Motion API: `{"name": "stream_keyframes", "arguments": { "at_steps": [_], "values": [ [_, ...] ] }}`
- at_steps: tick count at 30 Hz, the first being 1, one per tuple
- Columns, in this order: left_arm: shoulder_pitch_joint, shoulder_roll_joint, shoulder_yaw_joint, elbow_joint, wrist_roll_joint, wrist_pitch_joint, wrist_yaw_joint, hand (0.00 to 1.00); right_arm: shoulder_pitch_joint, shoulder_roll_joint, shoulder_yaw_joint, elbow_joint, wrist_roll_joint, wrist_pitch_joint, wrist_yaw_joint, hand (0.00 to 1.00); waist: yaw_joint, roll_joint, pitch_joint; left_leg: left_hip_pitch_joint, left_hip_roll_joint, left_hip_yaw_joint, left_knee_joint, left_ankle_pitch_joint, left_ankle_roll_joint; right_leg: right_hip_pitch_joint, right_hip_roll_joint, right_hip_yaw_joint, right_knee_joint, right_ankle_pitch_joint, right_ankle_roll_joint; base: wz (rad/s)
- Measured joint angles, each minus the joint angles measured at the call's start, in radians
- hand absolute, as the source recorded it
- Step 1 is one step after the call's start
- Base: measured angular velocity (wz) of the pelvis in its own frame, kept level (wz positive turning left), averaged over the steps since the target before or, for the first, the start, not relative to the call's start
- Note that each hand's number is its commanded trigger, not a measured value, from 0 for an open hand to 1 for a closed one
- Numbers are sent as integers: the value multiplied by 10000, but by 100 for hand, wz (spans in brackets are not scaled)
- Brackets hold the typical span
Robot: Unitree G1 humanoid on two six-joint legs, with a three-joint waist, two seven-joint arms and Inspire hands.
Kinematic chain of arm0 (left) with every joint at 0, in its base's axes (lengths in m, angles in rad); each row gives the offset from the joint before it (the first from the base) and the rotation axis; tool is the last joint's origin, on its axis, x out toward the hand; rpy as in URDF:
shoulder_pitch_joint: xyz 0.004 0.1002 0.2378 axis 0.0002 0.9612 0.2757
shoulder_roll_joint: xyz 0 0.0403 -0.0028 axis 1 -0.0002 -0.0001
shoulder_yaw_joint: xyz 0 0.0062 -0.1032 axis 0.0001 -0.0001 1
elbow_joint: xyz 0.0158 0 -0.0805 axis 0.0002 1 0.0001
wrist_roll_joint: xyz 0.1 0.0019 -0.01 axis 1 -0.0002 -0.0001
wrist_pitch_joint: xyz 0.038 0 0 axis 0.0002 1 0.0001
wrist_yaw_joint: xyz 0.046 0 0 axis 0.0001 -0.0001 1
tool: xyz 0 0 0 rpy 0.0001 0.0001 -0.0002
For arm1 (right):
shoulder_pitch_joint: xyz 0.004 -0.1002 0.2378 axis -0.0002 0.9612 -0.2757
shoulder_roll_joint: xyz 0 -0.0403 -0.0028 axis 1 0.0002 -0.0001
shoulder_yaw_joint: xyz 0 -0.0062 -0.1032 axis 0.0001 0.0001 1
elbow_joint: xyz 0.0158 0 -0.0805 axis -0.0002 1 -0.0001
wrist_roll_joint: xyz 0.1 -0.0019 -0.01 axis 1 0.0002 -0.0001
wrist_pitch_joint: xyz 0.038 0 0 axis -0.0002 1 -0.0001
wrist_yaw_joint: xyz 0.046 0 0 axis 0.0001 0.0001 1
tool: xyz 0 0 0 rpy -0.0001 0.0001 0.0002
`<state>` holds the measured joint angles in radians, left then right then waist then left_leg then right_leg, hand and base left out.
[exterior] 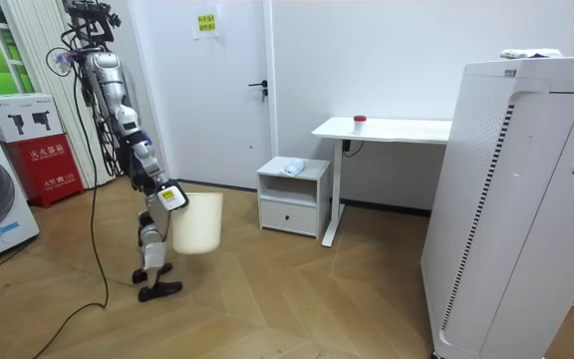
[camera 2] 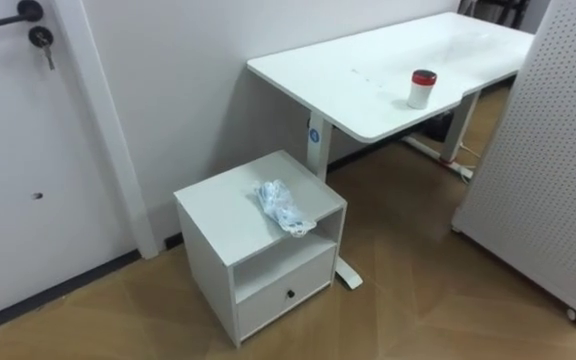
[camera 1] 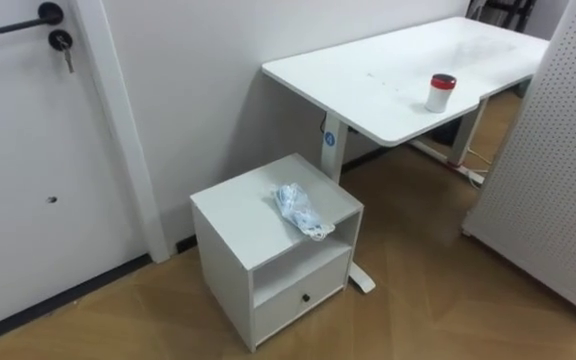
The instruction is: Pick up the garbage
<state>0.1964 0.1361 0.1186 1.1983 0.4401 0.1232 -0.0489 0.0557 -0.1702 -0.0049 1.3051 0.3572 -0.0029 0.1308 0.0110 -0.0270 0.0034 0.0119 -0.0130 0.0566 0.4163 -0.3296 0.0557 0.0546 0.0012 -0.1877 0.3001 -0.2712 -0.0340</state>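
Fingers I can't read: what looks like my right hand (exterior: pixel 167 196) sits against a pale bin (exterior: pixel 198 221); crumpled wrapper (camera 1: pixel 301 210) lies on the cabinet (camera 1: pixel 233 212).

The pegboard panel (camera 1: pixel 558 150) hides the table (camera 1: pixel 388 75) at 3 o'clock; the door (camera 1: pixel 28 150) is cut off at 9 o'clock; the crumpled garbage (camera 1: pixel 301 210) is clear enough to see as a plastic wrapper.

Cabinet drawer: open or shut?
Shut. The drawer front sits flush with the frame of the cabinet, with no gap showing around it, and its knob faces out.
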Motion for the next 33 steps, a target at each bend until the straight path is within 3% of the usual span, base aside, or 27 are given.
{"name": "stream_keyframes", "arguments": {
  "at_steps": [2,4,5,7,9,10,11,12,14,15,16,18,19,20,21,22,23,24,25,26,28,29,30,31,32,33],
  "values": [
    [-45,48,-14,6,-8,6,0,0,12,-6,24,-32,66,0,117,100,70,-81,-1,-634,140,238,1517,-140,-107,-250,-91,-15,754,-601,-252,0],
    [-69,43,-36,6,-65,11,-4,0,58,-23,14,-22,151,6,155,100,80,-42,-24,-952,320,395,2366,-99,-174,-187,-21,7,859,-747,-364,5],
    [-38,44,-34,9,-79,20,-4,0,38,-22,15,-32,151,38,148,100,97,-40,-8,-1302,452,560,3077,75,-378,-172,36,79,911,-798,-419,5],
    [62,26,-45,-7,-85,14,-13,0,-15,-53,15,-12,253,58,125,100,120,-105,62,-2117,521,632,4022,311,-470,7,0,241,983,-901,-445,3],
    [215,6,-75,-26,-157,15,-14,0,54,-125,0,-32,327,82,113,100,71,-72,84,-2864,438,662,3070,272,-366,131,-63,302,961,-1036,-440,3],
    [342,11,-96,-34,-157,18,-9,0,98,-179,30,-38,419,114,98,100,138,-59,81,-3294,343,674,1895,560,-572,217,-145,328,957,-1153,-400,-13],
    [422,15,-95,-28,-160,6,15,0,230,-223,33,-135,445,136,89,100,243,-34,81,-3613,334,689,609,1131,-670,344,-200,373,958,-1307,-359,-22],
    [487,15,-91,-27,-163,-6,35,0,288,-232,35,-201,428,150,77,100,289,-45,64,-3716,342,701,137,1549,-666,403,-227,454,965,-1400,-316,-37],
    [642,-15,-45,-23,-313,-23,57,0,437,-250,38,-356,426,188,4,100,282,-88,30,-3702,254,818,-721,3055,-444,765,-474,591,827,-1721,-88,-29],
    [624,-10,-45,-24,-352,-89,63,0,475,-253,35,-393,434,182,-15,100,227,-123,11,-3695,147,847,-748,3298,-248,823,-548,612,760,-1756,52,-10],
    [648,-9,-45,-17,-349,-279,108,0,549,-257,38,-393,434,186,-83,100,226,-221,-100,-3663,-17,1037,-614,3390,-16,846,-769,734,710,-1853,268,-21],
    [562,-2,-19,-30,-351,-521,182,0,494,-255,20,-401,414,179,-144,100,240,-389,-83,-3709,-163,1341,72,2944,228,1116,-1020,871,379,-1832,393,-32],
    [486,7,-20,-34,-383,-656,194,0,479,-264,25,-482,317,111,-191,100,237,-431,14,-3957,-91,1351,1040,2478,291,1449,-1130,1111,133,-1715,496,-31],
    [411,67,-31,-26,-596,-766,195,0,413,-231,128,-568,226,86,-266,100,315,-388,188,-4556,-75,1496,2486,2117,366,1901,-1191,1635,40,-1697,511,-28],
    [388,57,-36,-11,-673,-791,196,0,518,-257,247,-622,221,81,-322,100,342,-453,88,-4628,-175,1491,2339,2096,329,2011,-1251,1744,63,-1710,515,-12],
    [238,-13,-47,-43,-830,-865,196,0,707,-414,282,-652,242,104,-357,100,294,-260,-49,-4561,-165,1441,1546,2156,349,1996,-1223,1549,476,-1817,545,-9],
    [236,83,-35,10,-1009,-931,228,0,742,-365,267,-621,229,193,-475,100,481,-365,-102,-4523,-365,1421,2072,1569,502,1864,-1516,1437,1419,-2132,736,-11],
    [207,92,-29,0,-1042,-939,272,0,741,-363,240,-620,226,197,-530,100,527,-520,-105,-4459,-472,1439,2224,1331,539,1704,-1648,1361,2020,-2138,787,-13],
    [89,95,-31,-2,-1058,-972,417,0,705,-381,145,-706,219,177,-634,100,531,-597,-107,-4217,-644,1544,2369,1007,703,1360,-1908,1172,3232,-1859,1146,4],
    [7,94,-38,-10,-1083,-981,454,0,710,-389,74,-801,218,167,-683,100,522,-616,-106,-4096,-720,1568,2411,865,781,1176,-2047,1071,3855,-1579,1234,13],
    [-203,139,-74,-159,-1319,-1051,707,0,659,-411,-4,-986,219,61,-750,100,520,-561,-73,-3411,-865,1542,2208,466,918,541,-2310,996,5653,275,1176,4],
    [-248,173,-146,-172,-1335,-1084,790,0,599,-405,31,-999,216,32,-745,100,527,-434,-61,-3216,-863,1516,2085,400,937,357,-2314,1020,6043,872,1101,-10],
    [-361,245,-290,-183,-1329,-1151,976,0,499,-390,72,-1056,220,-11,-738,100,584,-376,-62,-2850,-864,1438,1781,319,962,-73,-2356,1044,6730,1757,1016,-14],
    [-487,318,-445,-222,-1319,-1236,1199,0,401,-387,90,-1117,213,-70,-735,100,615,-264,9,-2507,-817,1321,1497,251,941,-762,-2346,1015,7480,1437,971,-11],
    [-469,362,-450,-411,-1304,-1337,1376,0,432,-369,112,-1420,223,-195,-714,100,635,-183,38,-2252,-723,1300,1195,250,941,-1511,-2261,867,7834,875,886,-5],
    [-500,368,-464,-519,-1332,-1408,1480,0,430,-372,106,-1558,241,-230,-706,100,582,-103,38,-2164,-641,1280,1108,249,936,-1861,-2236,672,7780,588,845,0]
  ]
}}
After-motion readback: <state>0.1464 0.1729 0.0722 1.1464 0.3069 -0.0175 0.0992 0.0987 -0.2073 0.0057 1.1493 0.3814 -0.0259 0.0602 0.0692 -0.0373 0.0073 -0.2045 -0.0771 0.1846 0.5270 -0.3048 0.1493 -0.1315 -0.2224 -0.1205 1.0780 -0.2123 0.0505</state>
